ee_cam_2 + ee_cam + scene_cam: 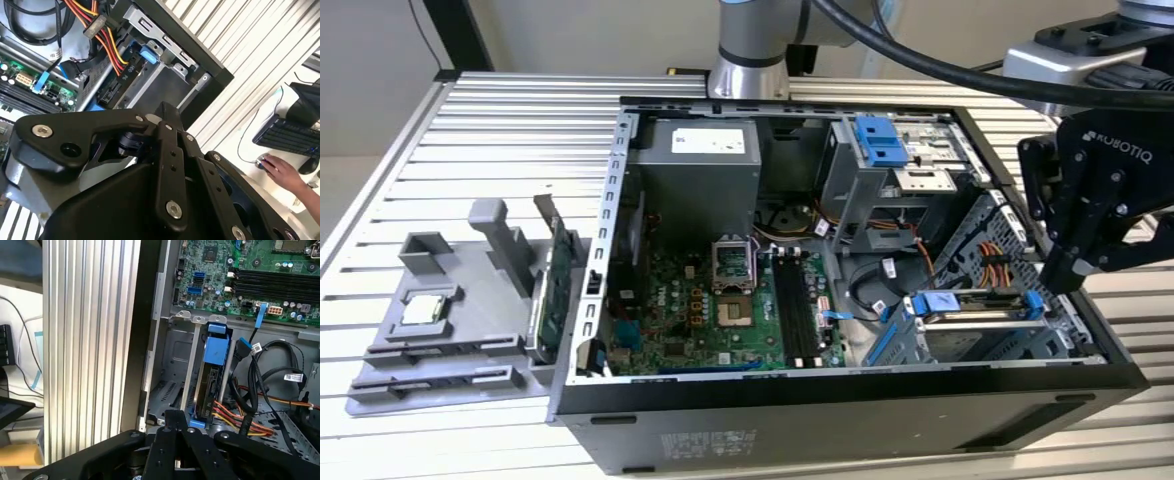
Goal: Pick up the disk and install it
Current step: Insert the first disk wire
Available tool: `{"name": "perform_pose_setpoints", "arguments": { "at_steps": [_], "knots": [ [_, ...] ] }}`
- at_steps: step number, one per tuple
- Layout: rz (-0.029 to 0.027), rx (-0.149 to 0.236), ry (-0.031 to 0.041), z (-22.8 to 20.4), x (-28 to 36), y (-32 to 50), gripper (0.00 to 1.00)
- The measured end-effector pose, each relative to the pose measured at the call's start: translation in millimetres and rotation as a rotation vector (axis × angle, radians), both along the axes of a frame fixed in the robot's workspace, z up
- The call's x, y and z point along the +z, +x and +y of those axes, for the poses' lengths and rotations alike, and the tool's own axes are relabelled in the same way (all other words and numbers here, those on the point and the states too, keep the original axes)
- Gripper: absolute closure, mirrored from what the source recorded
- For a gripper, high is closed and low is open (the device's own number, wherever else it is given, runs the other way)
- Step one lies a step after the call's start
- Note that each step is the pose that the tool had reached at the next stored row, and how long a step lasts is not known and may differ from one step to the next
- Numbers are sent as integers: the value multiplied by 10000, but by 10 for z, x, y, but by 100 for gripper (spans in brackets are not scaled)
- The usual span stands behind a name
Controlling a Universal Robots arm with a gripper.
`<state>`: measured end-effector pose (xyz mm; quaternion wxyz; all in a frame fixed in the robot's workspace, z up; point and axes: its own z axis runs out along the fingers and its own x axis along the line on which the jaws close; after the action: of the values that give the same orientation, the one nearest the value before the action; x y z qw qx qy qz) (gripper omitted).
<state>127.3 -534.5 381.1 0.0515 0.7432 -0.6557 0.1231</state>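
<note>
Ribbed aluminium table [494, 130] slats carry everything in the exterior view. An open black computer case [854, 410] lies on its side on them. A green motherboard [680, 310] covers the floor of the case toward the exterior view's left. Off that side of the case stands a grey plastic fixture [454, 290].

The gripper [1062, 278] hangs over the case corner at the exterior view's right, fingertips pointing down at the lower drive cage. In both wrist views its black fingers run together to a single tip [164, 107] [175, 415]. As far as these angles show, the tips are pressed closed with nothing between them.

The disk [974, 305] sits in that lower cage, blue rails at both ends, just beside the fingertips. It appears to lie apart from them, not grasped. The first wrist view shows the disk [209, 387] edge-on in its slot under a blue latch. A bundle of red, yellow and orange cables [235, 417] runs past its connector end.

A second blue carrier [881, 140] sits in the upper bay, well apart. A small square processor chip [427, 310] rests on the fixture. Beyond the table, in the second wrist view, a person's hand [282, 172] lies near a keyboard [290, 135].
</note>
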Motion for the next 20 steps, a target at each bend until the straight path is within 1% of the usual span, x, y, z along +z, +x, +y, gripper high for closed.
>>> {"name": "perform_pose_setpoints", "arguments": {
  "at_steps": [6, 7, 8, 10, 11, 12, 14, 15, 17, 20],
  "knots": [
    [0, 0, -7, 2, 0, 0, 0],
    [0, 0, -80, 13, 0, 0, 0],
    [-3, 7, -196, 35, -1, -1, 0],
    [-35, 70, -382, 60, -10, -1, 0],
    [-62, 102, -448, 78, -14, 0, 0],
    [-97, 133, -490, 105, -20, -1, 0],
    [-158, 207, -537, 156, -35, -1, 0],
    [-191, 249, -547, 182, -45, -3, 0],
    [-226, 361, -553, 224, -57, -8, 0],
    [-267, 625, -550, 240, -83, -20, 0]
  ]
}}
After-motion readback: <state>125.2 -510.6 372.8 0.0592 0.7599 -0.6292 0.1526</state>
